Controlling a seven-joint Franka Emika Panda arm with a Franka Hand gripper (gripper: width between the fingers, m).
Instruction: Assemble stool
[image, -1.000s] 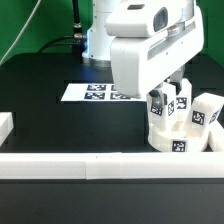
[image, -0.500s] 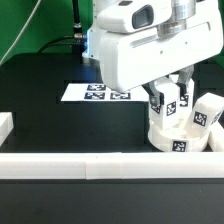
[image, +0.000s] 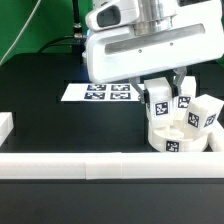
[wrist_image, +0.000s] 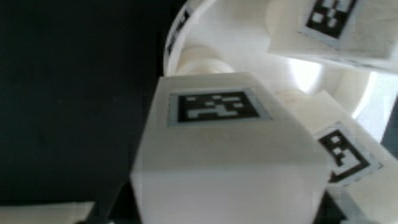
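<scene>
Pinching a short white blocky plastic leg (image: 157, 104) between its two fingers, the tool (image: 160, 96) hangs under the arm's bulky white wrist. It sits over the near edge of the black worktop (image: 50, 120), toward the corner on the exterior view's right. In the wrist view the leg (wrist_image: 214, 120) fills the middle of the picture, tag face toward the camera. The fingers themselves are mostly hidden, so the closed grip is my reading rather than something plainly seen.

The leg's long axis runs close to vertical, in line with the tool, with perhaps a slight lean. Straight below it lies the round thick white disc seat (image: 172, 146), flat on the worktop. The leg's lower end meets or nearly meets the seat's top face on the side toward the exterior view's left; I cannot tell whether it touches.

So the coming move looks like more turning of the leg about its own axis, then letting go, and it needs that axis square to the seat. No socket is visible.

Two more white tagged legs (image: 186, 101) (image: 206, 116) stand just beyond, at or on the seat. Whether they are fixed is unclear. A long white border rail (image: 90, 165) runs along the near edge, and the marker board (image: 95, 93) lies well apart, toward the far edge.
</scene>
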